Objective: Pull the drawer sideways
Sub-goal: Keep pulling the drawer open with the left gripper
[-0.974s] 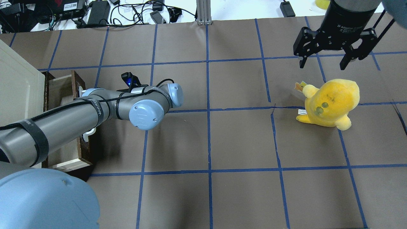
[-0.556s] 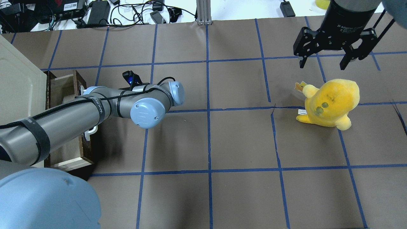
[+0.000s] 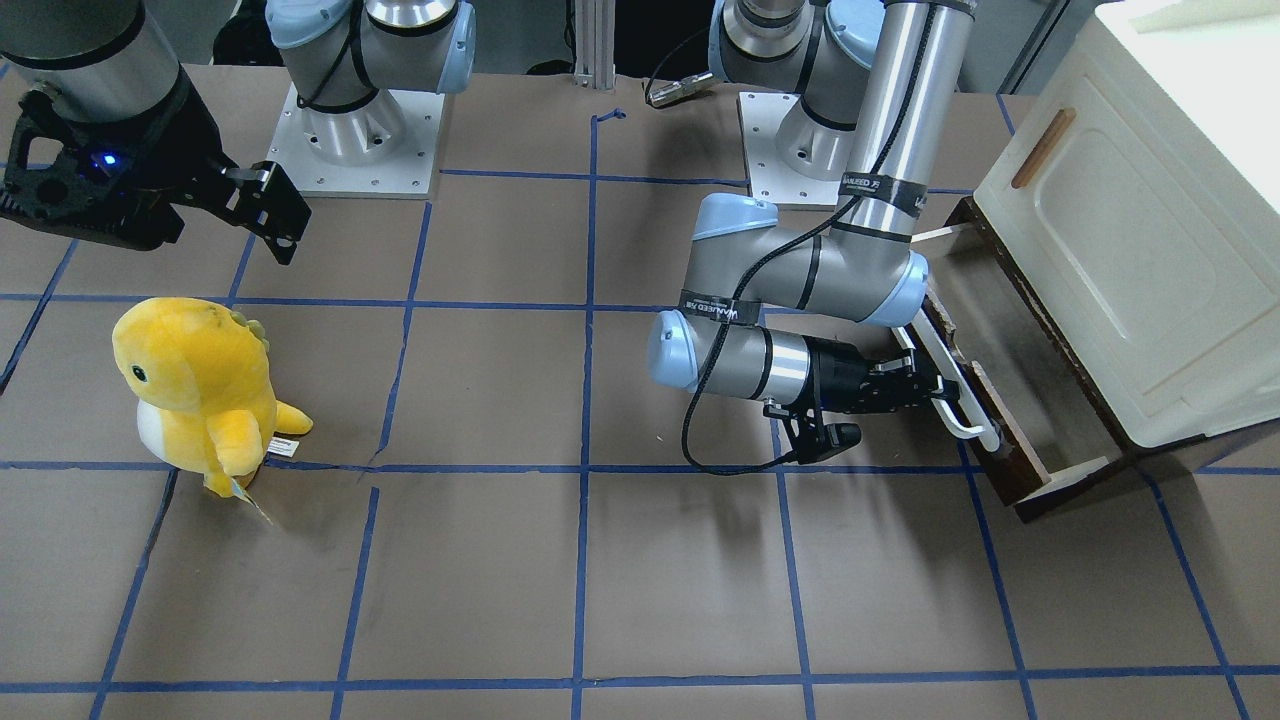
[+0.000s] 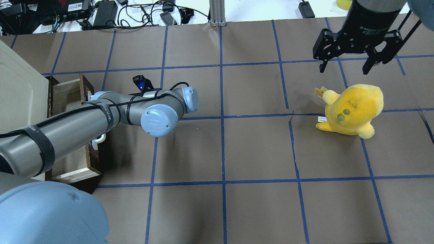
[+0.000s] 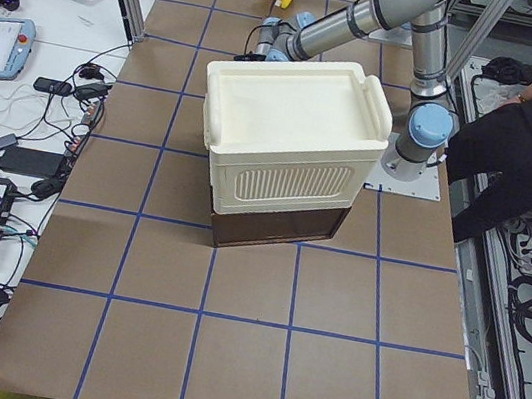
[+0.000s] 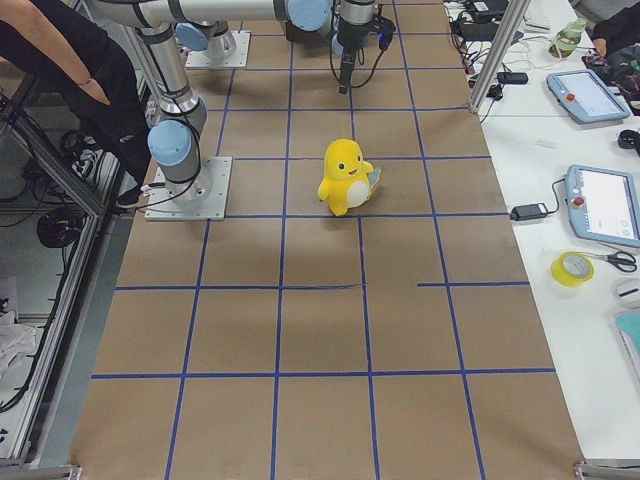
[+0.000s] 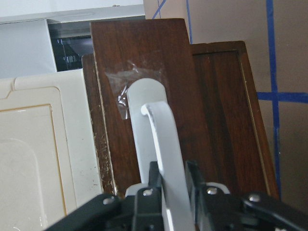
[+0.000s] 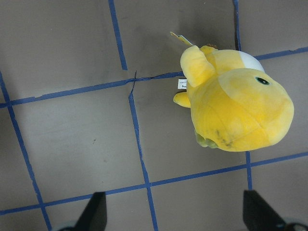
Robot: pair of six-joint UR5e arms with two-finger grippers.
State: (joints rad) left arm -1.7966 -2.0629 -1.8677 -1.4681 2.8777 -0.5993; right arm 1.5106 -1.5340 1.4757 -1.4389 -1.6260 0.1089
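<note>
The drawer stands partly pulled out from under the cream-white cabinet, with a dark brown front and a pale inside. My left gripper lies level with the table and is shut on the drawer's white bar handle. In the left wrist view the fingers clamp the handle against the brown front. In the overhead view my left arm covers most of the drawer. My right gripper is open and empty, high over the far right of the table.
A yellow plush toy stands on the right side, below my right gripper, and shows in the right wrist view. Cables and electronics lie beyond the table's far edge. An operator stands beside the robot's base.
My left gripper has moved slightly right with the handle in it, and the drawer has slid a little further out of the cabinet. The right arm has not moved.
</note>
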